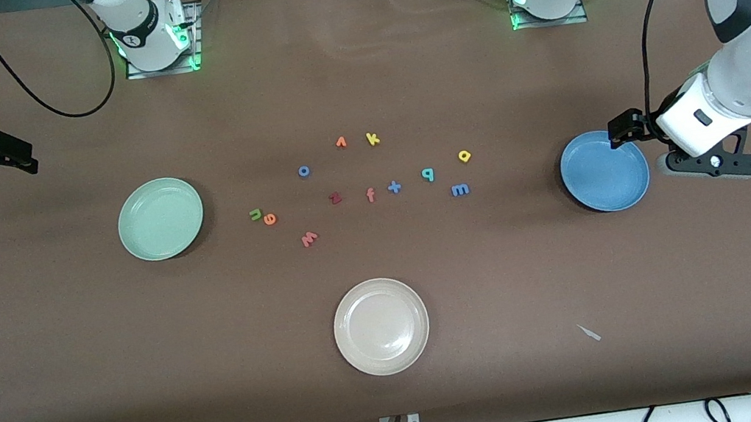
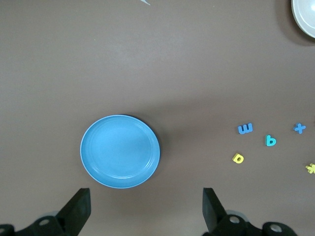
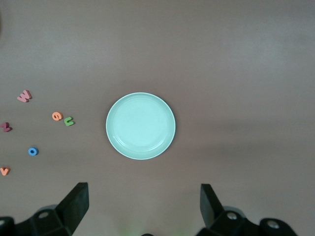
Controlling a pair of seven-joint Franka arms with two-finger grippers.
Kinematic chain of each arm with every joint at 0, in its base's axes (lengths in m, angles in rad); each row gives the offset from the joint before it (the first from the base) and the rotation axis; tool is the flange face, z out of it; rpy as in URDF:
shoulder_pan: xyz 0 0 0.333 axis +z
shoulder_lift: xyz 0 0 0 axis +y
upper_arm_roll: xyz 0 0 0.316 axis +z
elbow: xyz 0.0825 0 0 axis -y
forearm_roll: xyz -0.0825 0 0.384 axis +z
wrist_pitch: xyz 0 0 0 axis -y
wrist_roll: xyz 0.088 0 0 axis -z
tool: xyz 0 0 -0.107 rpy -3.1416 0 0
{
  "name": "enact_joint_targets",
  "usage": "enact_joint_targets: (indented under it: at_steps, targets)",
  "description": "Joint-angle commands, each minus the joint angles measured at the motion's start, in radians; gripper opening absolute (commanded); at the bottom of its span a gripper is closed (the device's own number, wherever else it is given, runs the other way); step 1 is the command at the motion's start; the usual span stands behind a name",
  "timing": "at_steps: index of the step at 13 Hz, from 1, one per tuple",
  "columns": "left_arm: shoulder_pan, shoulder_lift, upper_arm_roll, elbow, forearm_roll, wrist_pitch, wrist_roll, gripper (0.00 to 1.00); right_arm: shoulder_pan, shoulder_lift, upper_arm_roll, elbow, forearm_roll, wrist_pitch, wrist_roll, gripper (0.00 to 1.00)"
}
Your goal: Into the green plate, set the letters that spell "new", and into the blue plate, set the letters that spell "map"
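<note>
Front view: round pale mint-green plate [image 1: 160, 218] sits toward the right arm's end of the table, round medium-blue plate [image 1: 604, 171] toward the left arm's end; both bare inside. Between them, scattered tiny foam letters: green n [image 1: 255, 214] touching orange e [image 1: 269, 218], salmon-red w [image 1: 309, 238] a bit nearer the camera. Blue m [image 1: 460, 189], teal p [image 1: 427, 174], yellow a [image 1: 464, 156] lie closer to the blue plate. Dark red z [image 1: 335, 198], salmon f [image 1: 370, 195], blue ring o [image 1: 303, 171], yellow k [image 1: 372, 138] lie mid-table. Cream-white plate [image 1: 381, 325] is nearest the camera. Left gripper [image 1: 620, 130] hangs at the blue plate's edge; right gripper [image 1: 17, 154] is over bare table, well apart from the green plate.

Left wrist view: fingers [image 2: 78, 209] spread wide, nothing between; blue plate below; m, p, a near one another.

Right wrist view: fingers [image 3: 76, 199] spread wide, holding nothing; green plate centred; w, e, n beside it, apart from the rim.
</note>
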Motion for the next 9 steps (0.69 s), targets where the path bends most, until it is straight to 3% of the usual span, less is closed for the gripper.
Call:
enact_joint_targets:
  at_steps: [1,9]
  targets:
    - [-0.001,-0.015,0.005,-0.02,-0.032,0.012,0.015,1.0,0.003,-0.004,-0.005,0.013,0.002,-0.026,0.013,1.0]
    - [-0.001,-0.015,0.005,-0.02,-0.032,0.012,0.015,1.0,0.003,-0.004,-0.005,0.013,0.006,-0.034,0.014,1.0]
